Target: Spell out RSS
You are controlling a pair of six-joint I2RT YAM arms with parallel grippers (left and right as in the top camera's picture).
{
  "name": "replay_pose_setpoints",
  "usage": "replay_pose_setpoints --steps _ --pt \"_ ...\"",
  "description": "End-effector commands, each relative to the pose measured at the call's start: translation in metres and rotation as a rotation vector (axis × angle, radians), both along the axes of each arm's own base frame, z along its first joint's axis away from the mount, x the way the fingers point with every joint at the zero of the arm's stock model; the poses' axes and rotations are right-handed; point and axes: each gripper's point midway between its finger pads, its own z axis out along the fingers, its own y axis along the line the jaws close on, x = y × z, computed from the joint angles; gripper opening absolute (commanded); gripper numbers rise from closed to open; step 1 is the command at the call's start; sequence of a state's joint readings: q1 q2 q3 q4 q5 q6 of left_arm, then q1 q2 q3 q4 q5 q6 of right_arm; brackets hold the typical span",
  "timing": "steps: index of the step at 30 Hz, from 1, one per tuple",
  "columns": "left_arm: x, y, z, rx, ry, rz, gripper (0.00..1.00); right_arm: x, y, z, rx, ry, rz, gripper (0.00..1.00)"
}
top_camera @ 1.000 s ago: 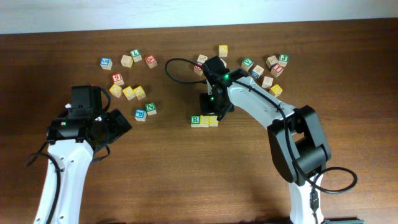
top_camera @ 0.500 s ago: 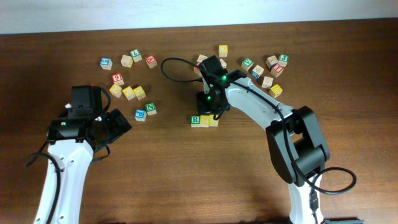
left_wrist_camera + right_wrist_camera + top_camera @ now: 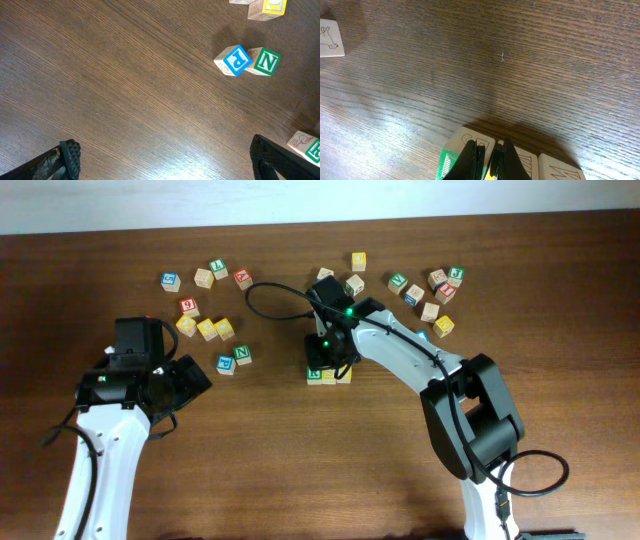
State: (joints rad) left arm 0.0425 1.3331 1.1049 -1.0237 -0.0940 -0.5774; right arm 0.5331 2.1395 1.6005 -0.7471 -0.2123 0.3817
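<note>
Three cubes form a row at the table's middle: the green-faced R cube (image 3: 313,374), then two yellow-faced cubes (image 3: 329,377) (image 3: 344,375). My right gripper (image 3: 327,358) is shut and holds nothing. In the right wrist view its tips (image 3: 487,160) are over the seam between the green cube (image 3: 451,162) and the middle cube (image 3: 522,162). I cannot tell whether they touch. The third cube (image 3: 562,172) lies to the right. My left gripper (image 3: 190,375) stands open over bare wood at the left, its pads (image 3: 70,156) wide apart.
A blue P cube (image 3: 234,60) and a green N cube (image 3: 265,61) lie ahead of the left gripper. Several loose cubes are at the back left (image 3: 206,329) and back right (image 3: 430,292). A plain cube (image 3: 331,37) lies off to the right gripper's left.
The right arm has swung left and moved over the row, from behind the yellow cubes to the seam beside the R cube. The left arm has not moved.
</note>
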Motion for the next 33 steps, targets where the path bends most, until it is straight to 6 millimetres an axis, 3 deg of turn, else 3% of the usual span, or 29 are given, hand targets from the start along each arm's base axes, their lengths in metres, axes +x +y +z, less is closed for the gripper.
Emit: replay_pose_setpoints --steps 1,9,15,26,33 --pt "-0.002 0.001 -0.002 -0.008 0.003 0.018 0.99 -0.008 0.000 -0.016 -0.012 0.041 0.015 0.04" --pt "-0.002 0.001 -0.002 -0.008 0.002 0.018 0.99 -0.008 0.000 -0.016 -0.011 0.045 0.014 0.04" --pt "-0.002 0.001 -0.002 -0.008 0.002 0.018 0.99 0.006 -0.003 -0.003 0.002 0.023 -0.006 0.04" --pt "0.000 0.001 -0.001 -0.007 -0.008 0.018 0.99 0.030 -0.043 0.028 -0.015 0.053 -0.101 0.04" --pt "0.002 0.001 -0.001 -0.007 -0.014 0.018 0.99 0.016 -0.051 0.011 -0.071 0.102 -0.101 0.04"
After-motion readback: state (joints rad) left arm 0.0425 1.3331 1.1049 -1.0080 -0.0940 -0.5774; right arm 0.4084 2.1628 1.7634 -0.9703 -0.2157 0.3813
